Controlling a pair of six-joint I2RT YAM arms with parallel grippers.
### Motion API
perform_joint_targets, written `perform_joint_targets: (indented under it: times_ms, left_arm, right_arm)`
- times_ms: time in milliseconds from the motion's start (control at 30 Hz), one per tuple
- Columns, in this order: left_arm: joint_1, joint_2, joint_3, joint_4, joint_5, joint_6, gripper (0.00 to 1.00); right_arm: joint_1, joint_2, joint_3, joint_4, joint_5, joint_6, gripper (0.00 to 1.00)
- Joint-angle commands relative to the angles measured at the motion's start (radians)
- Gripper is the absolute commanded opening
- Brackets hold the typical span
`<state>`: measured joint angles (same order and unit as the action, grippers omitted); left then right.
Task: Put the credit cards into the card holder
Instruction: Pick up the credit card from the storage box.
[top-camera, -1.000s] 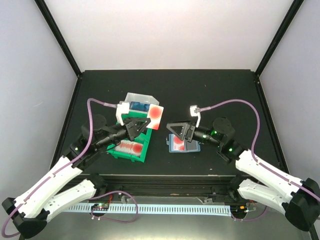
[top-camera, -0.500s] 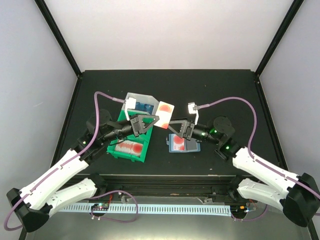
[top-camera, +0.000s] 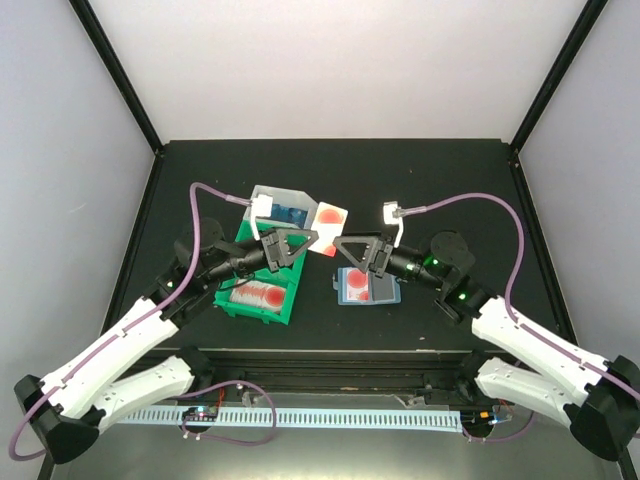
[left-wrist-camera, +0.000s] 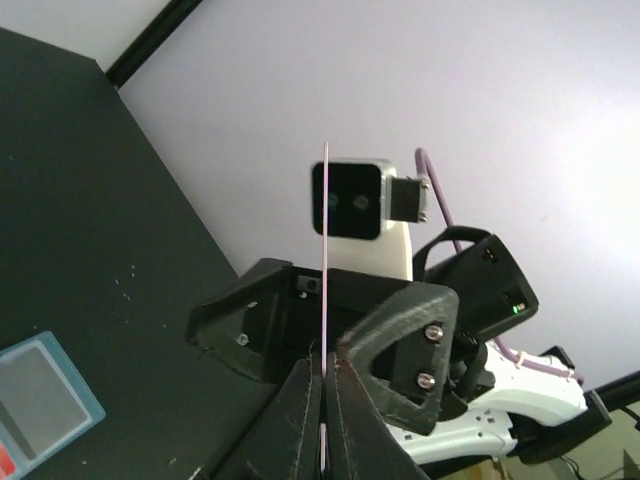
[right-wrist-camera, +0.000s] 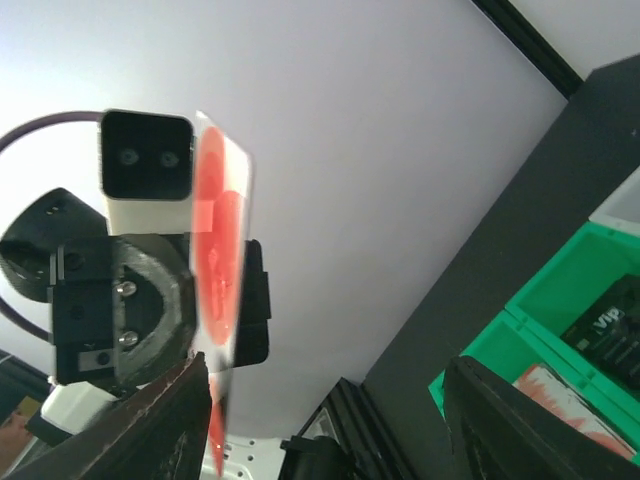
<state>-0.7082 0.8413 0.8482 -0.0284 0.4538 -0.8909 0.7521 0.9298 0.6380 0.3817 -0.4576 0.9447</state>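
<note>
The bench (top-camera: 450, 180) is matt black; the green bin (top-camera: 285, 308) is smooth moulded plastic; the red-and-white credit card (top-camera: 331, 216) seems faintly glossy.

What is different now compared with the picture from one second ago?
The left hand carried the red-and-white card rightward, away from the white bin toward the right hand, still gripping it. The right hand, open, rose slightly but stayed near the card holder. The card holder and green bin stayed put.
</note>
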Motion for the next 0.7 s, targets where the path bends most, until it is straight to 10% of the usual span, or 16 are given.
perform_joint_targets:
  times_ms: [0,367,667]
  left_arm:
    - [0.0,0.019,0.002,0.059,0.1,-0.022,0.01]
    - [0.003,-0.01,-0.04,0.03,0.101,-0.013,0.15]
    - [0.036,-0.064,-0.022,-0.105,0.144,0.088,0.24]
  right_arm:
    - [0.007,0.038,0.027,0.046,-0.043,0.01,0.61]
    - [0.006,0.026,-0.002,0.101,-0.042,0.061,0.03]
    - [0.006,0.032,-0.008,0.048,-0.165,0.038,0.01]
